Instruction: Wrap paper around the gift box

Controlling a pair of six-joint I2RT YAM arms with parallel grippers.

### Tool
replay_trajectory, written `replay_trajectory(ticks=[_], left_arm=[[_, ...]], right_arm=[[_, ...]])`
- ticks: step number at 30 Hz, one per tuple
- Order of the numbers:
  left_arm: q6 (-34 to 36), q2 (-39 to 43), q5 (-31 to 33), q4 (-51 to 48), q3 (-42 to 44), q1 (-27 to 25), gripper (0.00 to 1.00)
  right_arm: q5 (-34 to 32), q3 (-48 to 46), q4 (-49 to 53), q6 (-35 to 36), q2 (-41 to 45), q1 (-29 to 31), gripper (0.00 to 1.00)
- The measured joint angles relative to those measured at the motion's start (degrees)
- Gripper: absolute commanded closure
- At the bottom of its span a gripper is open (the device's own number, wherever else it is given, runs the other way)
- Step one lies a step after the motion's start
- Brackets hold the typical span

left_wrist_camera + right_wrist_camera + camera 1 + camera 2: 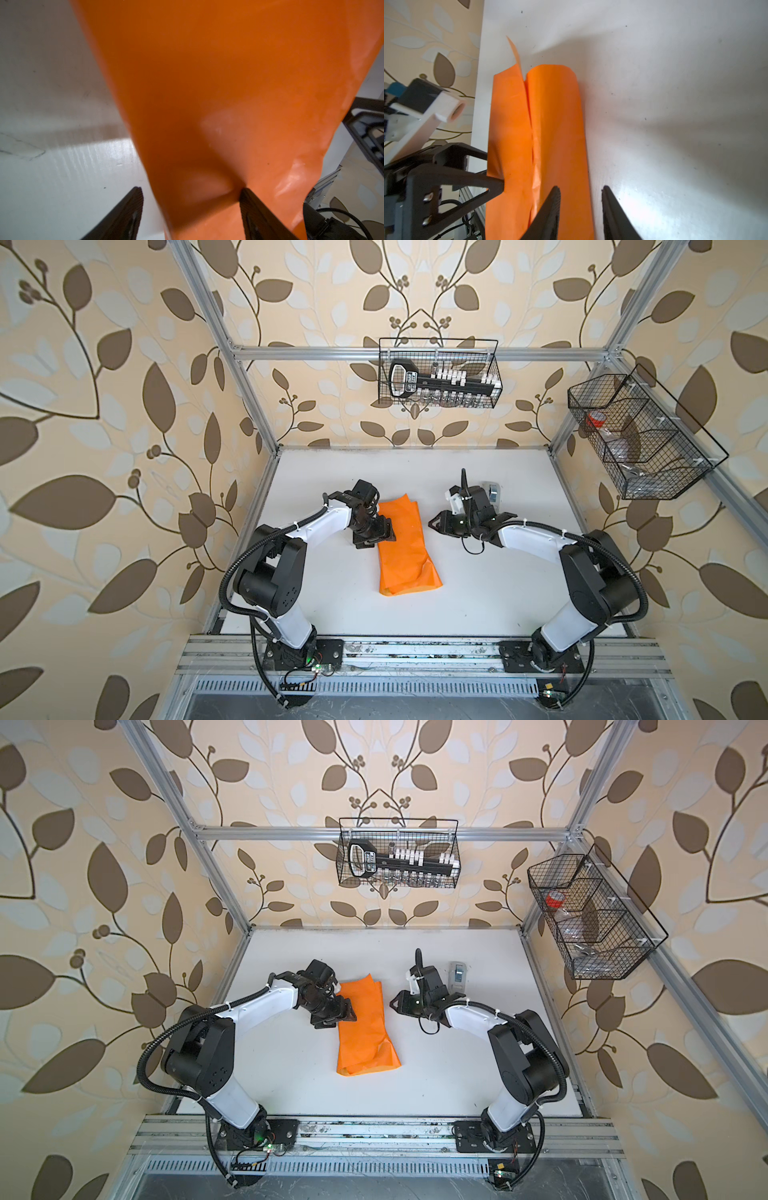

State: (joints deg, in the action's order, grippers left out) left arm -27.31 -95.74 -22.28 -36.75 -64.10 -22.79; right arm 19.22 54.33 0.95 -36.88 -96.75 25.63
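— Baskets?
— Rear basket (438,339): black tool (405,379) with white clips. Side basket (681,410): red-capped item (597,419).
— Paper (405,547)?
— Folded, mid-tabletop (478,593). Left pincer (190,193) wide astride its edge. Right pincer (581,188) narrowly parted, empty, beside it.

On the white table (478,593) lies the orange paper (405,547), folded long, a small tape dispenser (457,973) off to its right.

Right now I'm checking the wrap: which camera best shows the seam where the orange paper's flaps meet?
The right wrist view: the seam runs clearly along the paper. Both top views show the whole paper small, its seam barely visible. The left wrist view shows mostly blurred orange surface.
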Motion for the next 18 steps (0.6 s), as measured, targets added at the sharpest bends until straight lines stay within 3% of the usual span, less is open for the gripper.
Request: replay_trajectory(ticks=[7,18], left_arm=[[0.2,-1.0,0.0,-0.8,-1.5,-0.2,0.25],[0.5,-4.5,1.3,-3.3,-6.6,-2.3,0.21]], right_arm=[[-2.8,7.5,3.0,0.1,-7.9,1.8,0.64],[-12.0,14.0,11.2,1.6,-8.5,6.7,0.62]])
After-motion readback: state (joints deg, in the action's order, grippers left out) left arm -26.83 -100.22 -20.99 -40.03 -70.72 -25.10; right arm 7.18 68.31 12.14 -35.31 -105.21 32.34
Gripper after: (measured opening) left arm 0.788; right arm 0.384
